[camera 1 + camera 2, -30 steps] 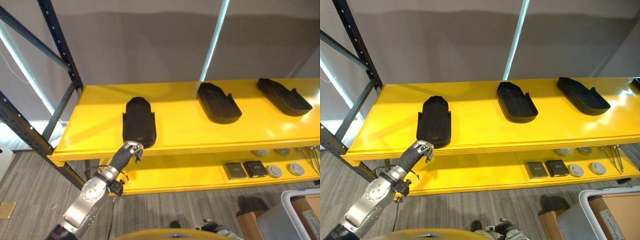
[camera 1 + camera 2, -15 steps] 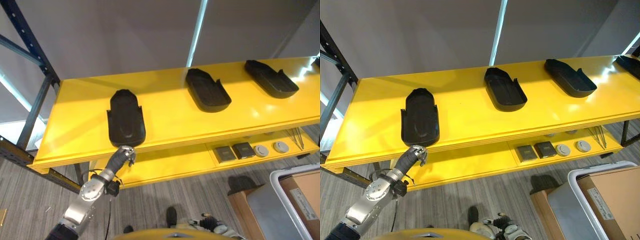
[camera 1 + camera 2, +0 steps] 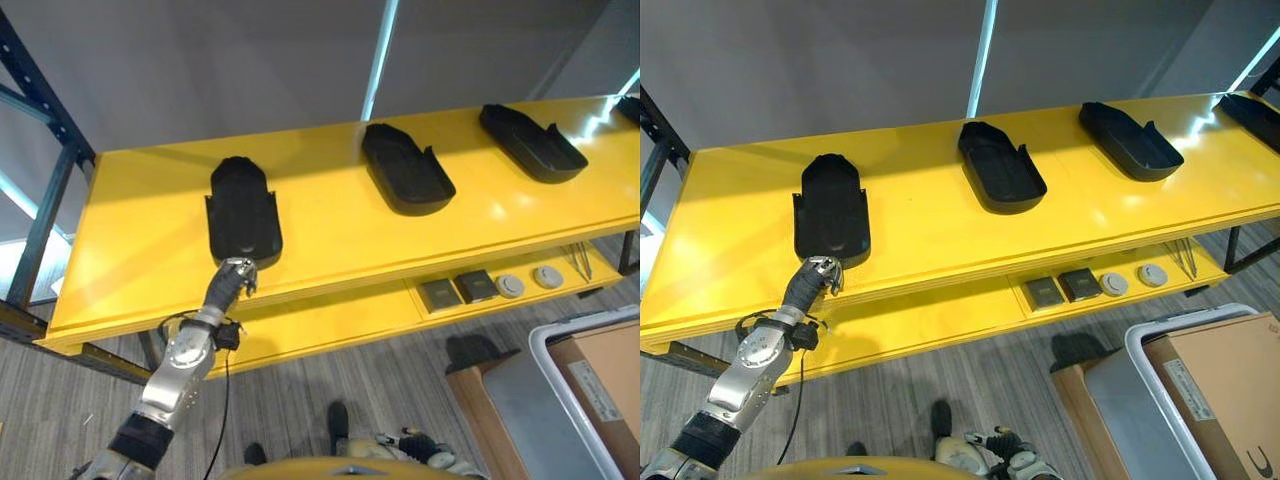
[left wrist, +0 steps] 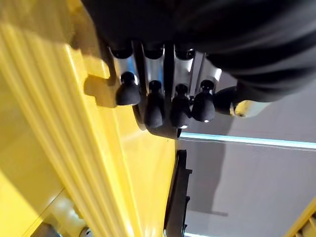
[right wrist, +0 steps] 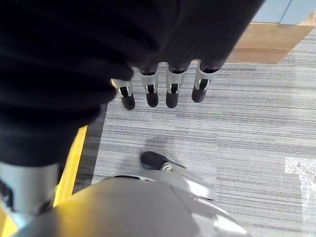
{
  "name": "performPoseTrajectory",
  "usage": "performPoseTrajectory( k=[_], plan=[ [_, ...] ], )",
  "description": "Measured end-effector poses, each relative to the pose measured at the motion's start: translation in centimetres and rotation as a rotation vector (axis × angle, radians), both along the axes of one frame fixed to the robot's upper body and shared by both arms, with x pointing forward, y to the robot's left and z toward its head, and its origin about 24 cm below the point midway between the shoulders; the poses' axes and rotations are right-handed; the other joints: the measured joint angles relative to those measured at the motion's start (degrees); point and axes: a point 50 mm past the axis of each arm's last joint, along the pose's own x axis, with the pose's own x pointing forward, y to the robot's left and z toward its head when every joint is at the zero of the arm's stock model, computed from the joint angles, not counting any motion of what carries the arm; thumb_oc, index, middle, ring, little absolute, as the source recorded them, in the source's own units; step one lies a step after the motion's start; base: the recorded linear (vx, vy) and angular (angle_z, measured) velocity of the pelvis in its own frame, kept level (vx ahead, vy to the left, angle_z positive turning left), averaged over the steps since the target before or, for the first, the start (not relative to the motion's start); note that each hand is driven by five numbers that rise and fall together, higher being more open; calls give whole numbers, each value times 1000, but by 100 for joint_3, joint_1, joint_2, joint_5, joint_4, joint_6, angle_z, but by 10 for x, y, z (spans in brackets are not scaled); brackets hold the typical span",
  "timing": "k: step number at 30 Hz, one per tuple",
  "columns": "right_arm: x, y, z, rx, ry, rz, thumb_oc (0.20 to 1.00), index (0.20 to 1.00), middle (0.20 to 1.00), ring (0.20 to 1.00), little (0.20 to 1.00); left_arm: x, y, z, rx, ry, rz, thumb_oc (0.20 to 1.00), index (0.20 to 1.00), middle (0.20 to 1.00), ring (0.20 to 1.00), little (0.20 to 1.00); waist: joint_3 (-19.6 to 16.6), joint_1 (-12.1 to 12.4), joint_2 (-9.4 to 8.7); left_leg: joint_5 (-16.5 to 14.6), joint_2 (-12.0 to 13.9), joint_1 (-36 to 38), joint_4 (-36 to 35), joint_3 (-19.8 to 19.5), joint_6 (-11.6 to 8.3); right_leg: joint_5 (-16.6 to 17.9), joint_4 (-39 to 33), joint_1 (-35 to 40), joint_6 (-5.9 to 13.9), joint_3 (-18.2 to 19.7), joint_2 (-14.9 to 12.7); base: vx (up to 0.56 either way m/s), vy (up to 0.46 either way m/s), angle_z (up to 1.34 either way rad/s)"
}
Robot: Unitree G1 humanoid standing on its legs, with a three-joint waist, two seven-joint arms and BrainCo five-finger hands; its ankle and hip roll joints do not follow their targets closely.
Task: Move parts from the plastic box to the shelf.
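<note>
Three black tray-shaped parts lie on the yellow shelf (image 3: 330, 235): one at the left (image 3: 242, 210), one in the middle (image 3: 405, 168), one at the right (image 3: 530, 143). A further black part (image 3: 1250, 108) shows at the shelf's far right end. My left hand (image 3: 232, 277) is at the shelf's front edge, right at the left part's near end. In the left wrist view its fingers (image 4: 163, 106) are curled, their tips against that part's end (image 4: 160, 131), holding nothing. My right hand (image 5: 170, 91) hangs over the floor with relaxed fingers, empty.
A grey plastic box (image 3: 1130, 400) with a white rim stands on the floor at the lower right, a cardboard box (image 3: 1215, 375) in it. Small flat items (image 3: 475, 286) lie on the lower yellow shelf. A dark blue rack upright (image 3: 40, 110) rises at the left.
The camera has shifted, so the whole shelf sits differently in the view. My left hand is still at the left part's near end.
</note>
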Motion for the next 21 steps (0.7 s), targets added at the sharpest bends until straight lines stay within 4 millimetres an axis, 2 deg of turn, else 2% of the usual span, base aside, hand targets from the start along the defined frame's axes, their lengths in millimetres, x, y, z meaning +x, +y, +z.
performPoseTrajectory(
  k=[14,21],
  plan=[
    [-2,0,0,-2,5,-2,1000,1000,1000,1000,1000,3,1,-7,-24,25,50,200,200,200,200,200,-4,-12,-6,-18,-18,142,1,6,28,-11,0,146,14,12,-9,0,0,0],
    [-3,3,-1,2,18,-2,1000,1000,1000,1000,1000,16,6,-11,61,41,90,200,200,200,200,200,-57,-54,-85,-12,-20,223,2,63,25,-37,-1,181,-18,23,-23,-39,-7,-4]
  ],
)
